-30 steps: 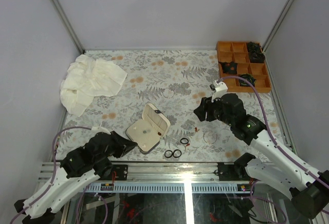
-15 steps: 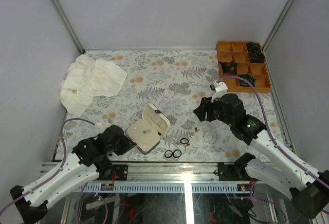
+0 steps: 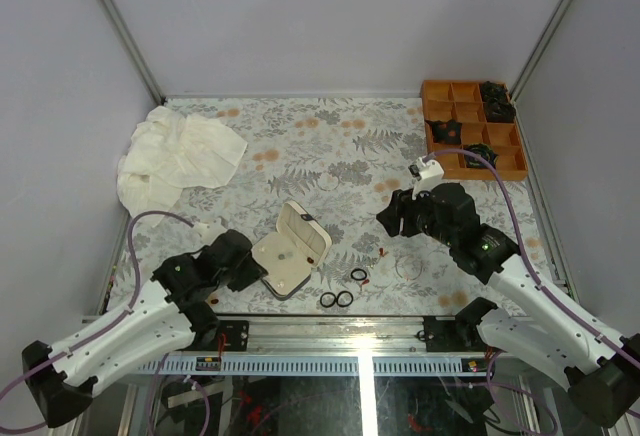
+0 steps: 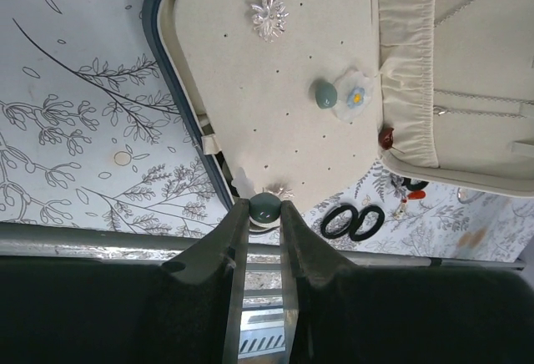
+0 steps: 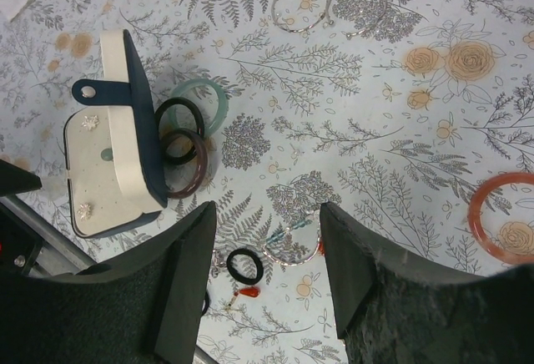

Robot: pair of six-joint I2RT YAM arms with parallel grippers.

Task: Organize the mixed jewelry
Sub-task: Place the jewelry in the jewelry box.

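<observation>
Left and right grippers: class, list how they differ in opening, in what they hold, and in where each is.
The left gripper has its fingers nearly together, pinching a small green stud; the right gripper has them wide apart, holding nothing. The left gripper is at the rim of the open case; the right gripper hangs above the floral cloth, a small black ring below it. Both are dark and two-fingered.

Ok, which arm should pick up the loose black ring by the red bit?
Right. The right jaws hang open over the black ring and red bit; the left jaws are closed on a green stud at the case.
</observation>
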